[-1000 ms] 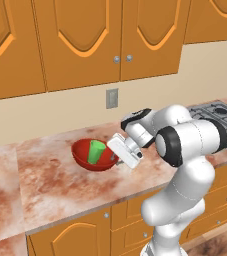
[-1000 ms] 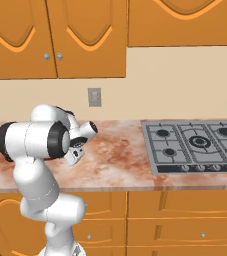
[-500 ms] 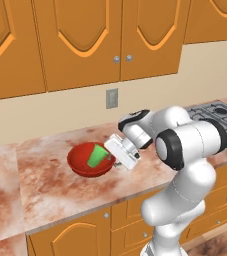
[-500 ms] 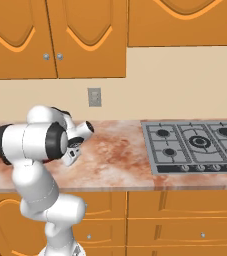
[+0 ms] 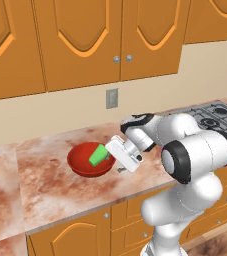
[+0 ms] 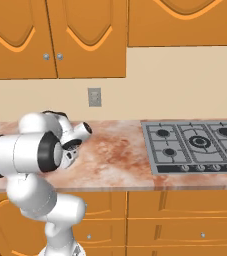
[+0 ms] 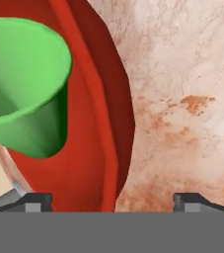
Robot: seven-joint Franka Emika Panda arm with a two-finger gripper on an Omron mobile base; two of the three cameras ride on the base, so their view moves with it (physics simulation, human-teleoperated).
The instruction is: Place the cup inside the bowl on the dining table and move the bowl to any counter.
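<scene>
Both task pieces sit together: the cup [image 5: 98, 154] lies tilted inside the bowl [image 5: 84, 162], which rests on the counter [image 5: 50, 182] left of the hob [image 6: 197, 146]. I see my gripper [image 7: 112, 201] spread wide, the rim between its tips, gripping nothing. I judge this the release step, so next I should pull straight back without nudging the bowl.

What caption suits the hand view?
Open tool astride the rim of a red bowl holding a green cup on the counter.

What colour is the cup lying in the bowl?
Bright green cup, clearest in the hand view; red bowl.
</scene>
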